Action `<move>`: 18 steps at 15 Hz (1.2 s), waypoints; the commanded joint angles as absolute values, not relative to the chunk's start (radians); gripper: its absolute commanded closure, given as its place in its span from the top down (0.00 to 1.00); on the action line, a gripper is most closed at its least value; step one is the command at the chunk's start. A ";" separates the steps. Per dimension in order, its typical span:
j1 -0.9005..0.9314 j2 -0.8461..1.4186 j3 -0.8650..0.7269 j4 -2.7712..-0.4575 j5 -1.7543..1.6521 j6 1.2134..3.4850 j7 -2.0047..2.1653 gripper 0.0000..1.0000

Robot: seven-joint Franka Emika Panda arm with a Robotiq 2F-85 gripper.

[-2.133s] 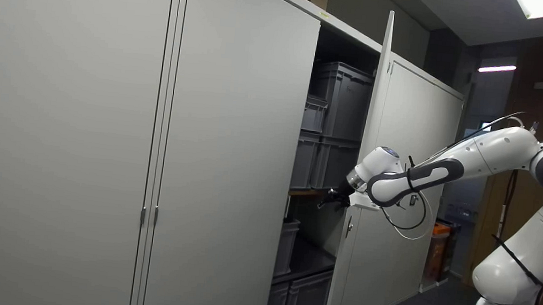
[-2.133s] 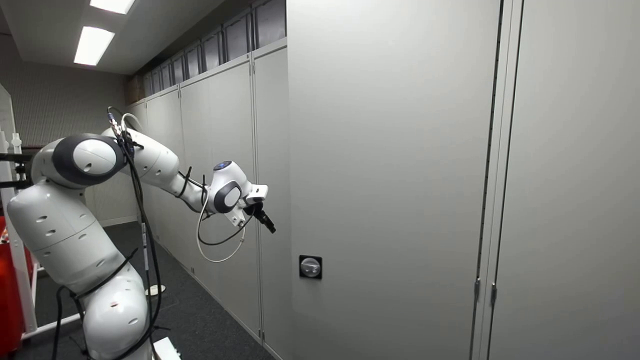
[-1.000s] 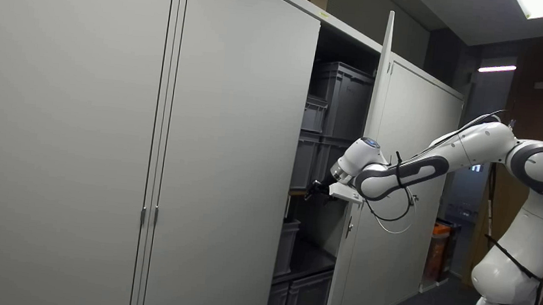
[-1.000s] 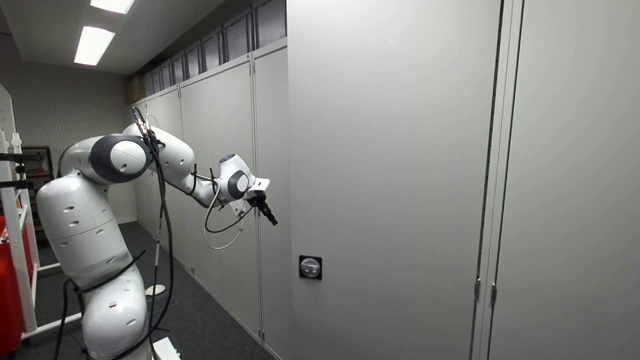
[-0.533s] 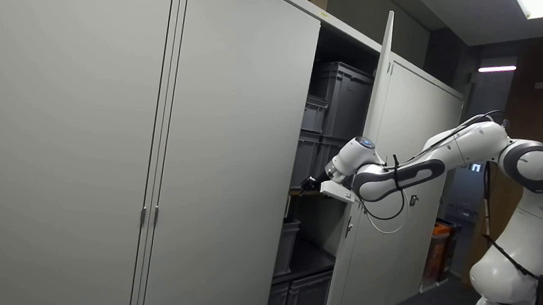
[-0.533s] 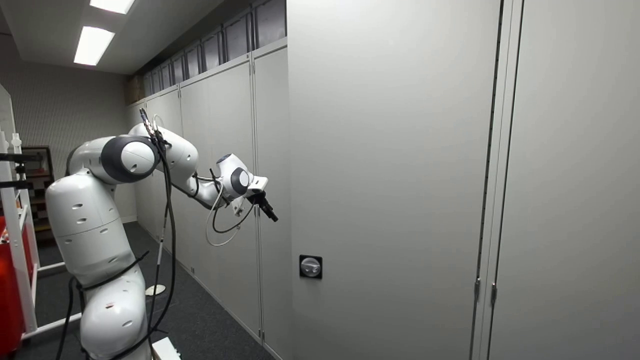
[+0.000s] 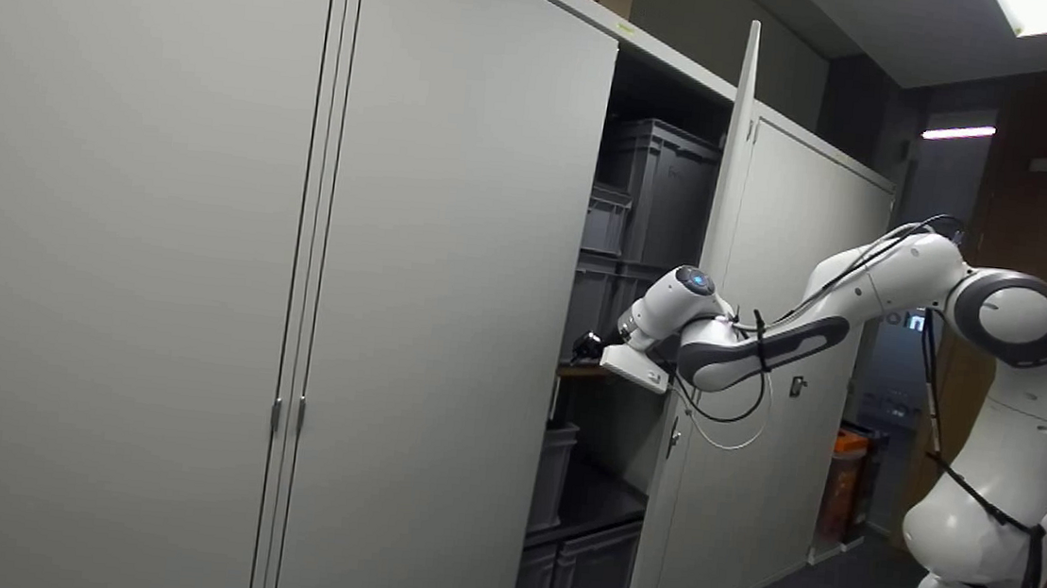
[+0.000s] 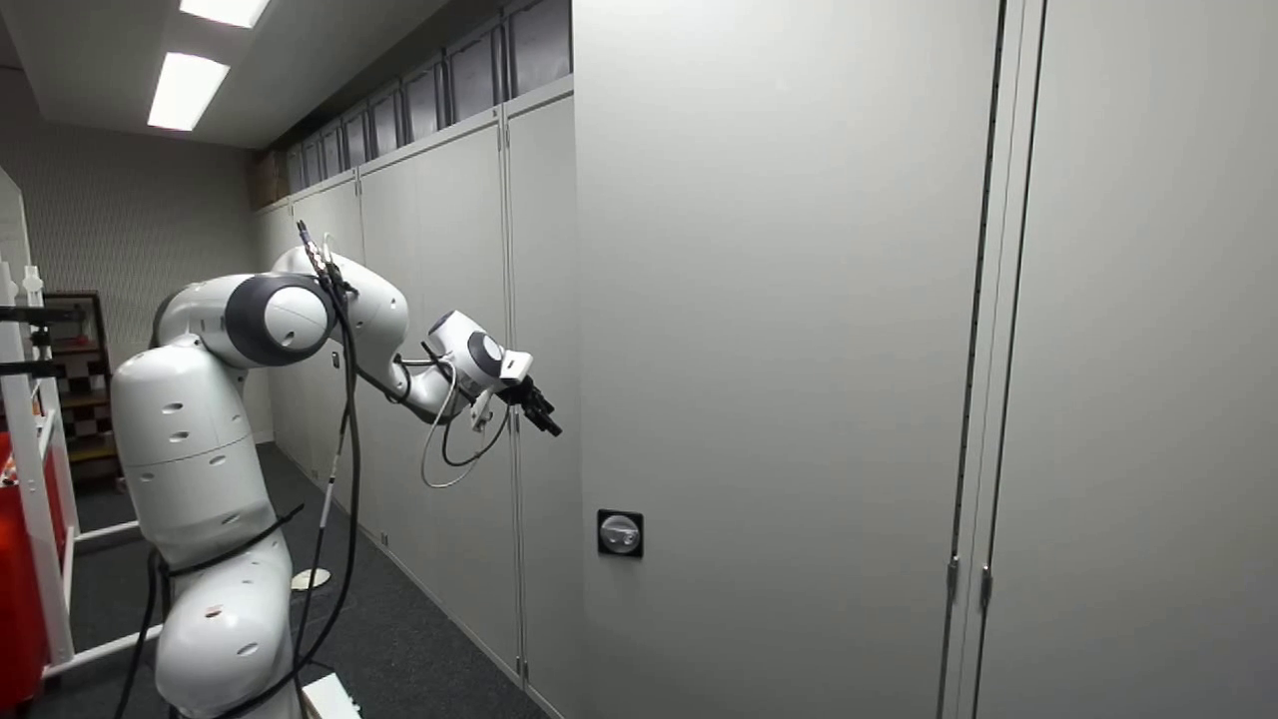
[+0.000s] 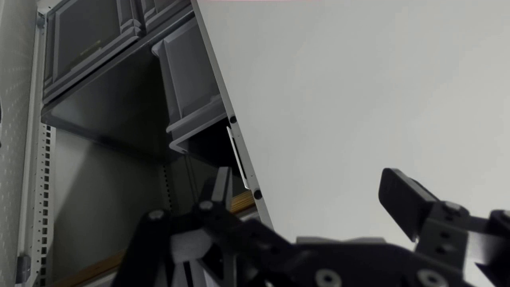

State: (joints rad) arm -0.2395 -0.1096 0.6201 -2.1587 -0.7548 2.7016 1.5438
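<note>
Spread wide and empty, the hand (image 9: 306,172) hangs near the cabinet door (image 7: 458,279) beside the opening (image 7: 621,426); the door seems stiff, slick and fairly heavy, probably best taken by its free edge (image 9: 244,153).

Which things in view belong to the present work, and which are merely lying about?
Probably in the work:
open black two-fingered gripper;
flat grey metal cabinet door, apparently nearest it.

Probably just lying about:
grey rectangular plastic bins;
orange-topped box-shaped container.
</note>
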 commanded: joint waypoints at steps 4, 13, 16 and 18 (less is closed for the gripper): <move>-0.248 -0.039 0.652 -2.077 -1.019 2.648 1.823 1.00; -0.221 0.045 0.653 -2.009 -1.256 2.529 2.054 1.00; -0.065 0.064 0.508 -1.990 -1.301 2.484 2.093 1.00; 0.006 0.077 0.443 -1.978 -1.322 2.456 2.113 1.00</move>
